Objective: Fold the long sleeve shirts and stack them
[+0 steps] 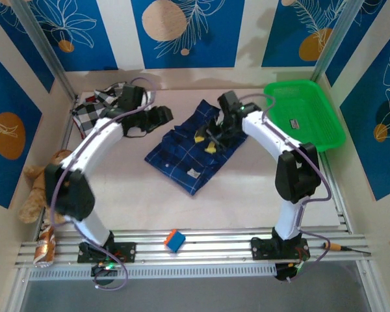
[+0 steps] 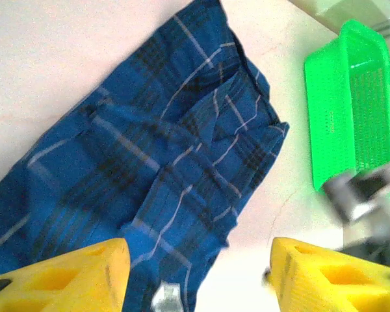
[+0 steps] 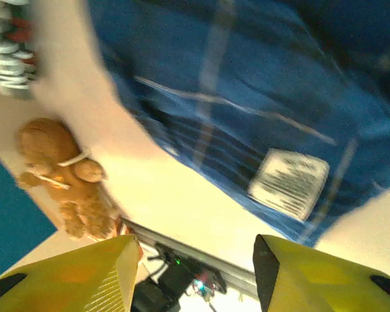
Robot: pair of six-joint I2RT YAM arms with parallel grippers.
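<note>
Blue leaf-patterned walls ring a pale worktop [image 1: 136, 195]. From above, the left end effector [image 1: 158, 117] hovers just left of the dark blue plaid shirt [image 1: 182, 159], with the black-and-white checked shirt [image 1: 94, 112] further to its left. The right end effector [image 1: 206, 143] sits over the plaid shirt, with a green basket [image 1: 305, 117] off to its right.

Left wrist: the yellow fingers [image 2: 65, 279] stand wide apart and empty, the plaid shirt spread ahead.

Right wrist: the fingers [image 3: 312, 279] are parted, holding nothing. The shirt's white label [image 3: 289, 182] lies just ahead, a teddy bear [image 3: 65, 175] to the left.

Blue plaid shirt [image 1: 182, 156] mid-table, checked shirt [image 1: 91, 114] far left, green basket [image 1: 312, 97] far right
</note>
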